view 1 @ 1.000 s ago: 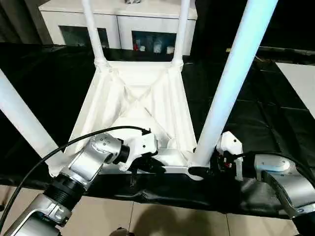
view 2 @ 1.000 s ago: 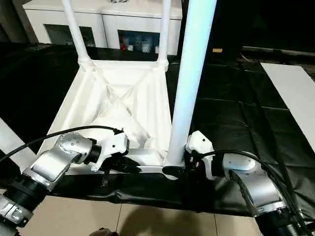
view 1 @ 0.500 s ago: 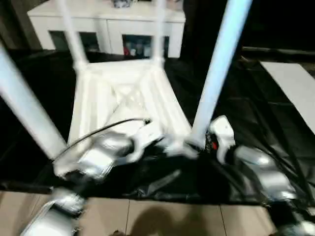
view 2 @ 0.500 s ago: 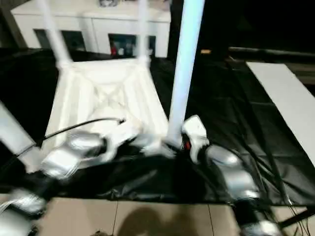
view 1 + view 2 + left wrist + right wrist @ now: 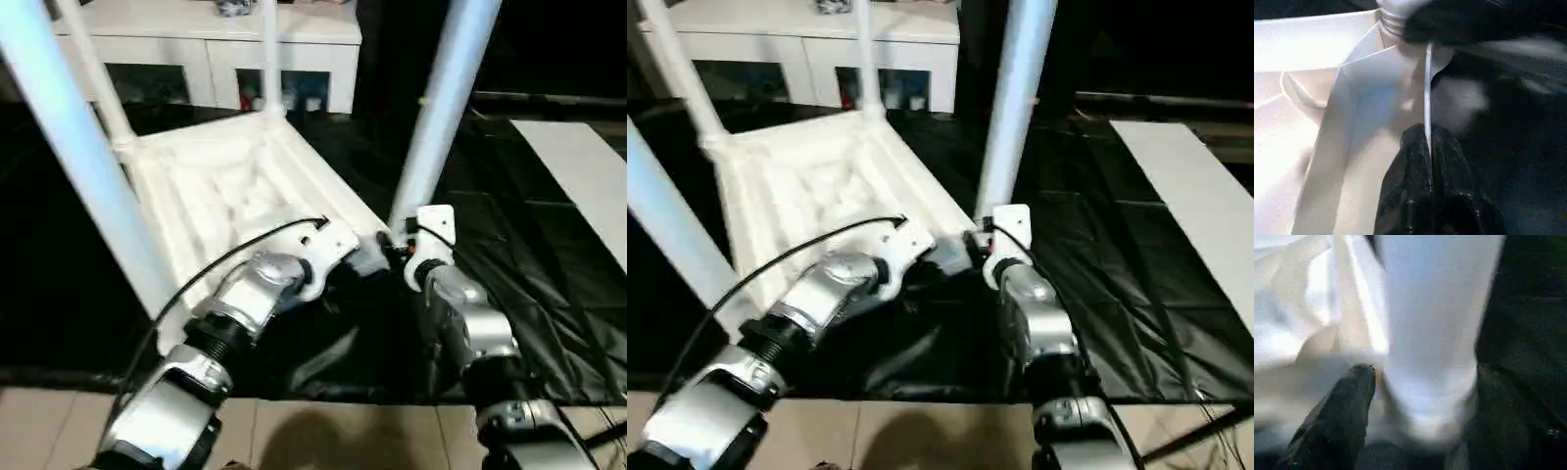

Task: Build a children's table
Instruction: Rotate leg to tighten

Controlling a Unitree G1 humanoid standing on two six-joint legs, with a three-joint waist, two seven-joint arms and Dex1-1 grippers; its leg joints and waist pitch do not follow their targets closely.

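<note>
The children's table lies upside down on the black drape, its ribbed tabletop [image 5: 225, 186] facing up. Tall white legs stand in the corner sockets: near right leg [image 5: 441, 108], near left leg [image 5: 88, 166] and two far legs [image 5: 269, 59]. My left gripper [image 5: 1429, 142] is shut on the thin near rim of the tabletop, close to the near right corner. At the foot of the near right leg [image 5: 1430, 323], my right gripper [image 5: 1425, 377] stands open. One finger [image 5: 1347, 406] is on each side of the foot, with a narrow gap.
A white glass-door cabinet [image 5: 196, 39] stands behind the work table. The black drape [image 5: 549, 255] covers the work table, with a flat white board [image 5: 578, 166] on it at the right. Tiled floor [image 5: 323, 436] shows below the table's front edge.
The children's table has swung, and the tabletop now sits turned at an angle to the cabinet. Both grippers have stayed at the near right corner.
</note>
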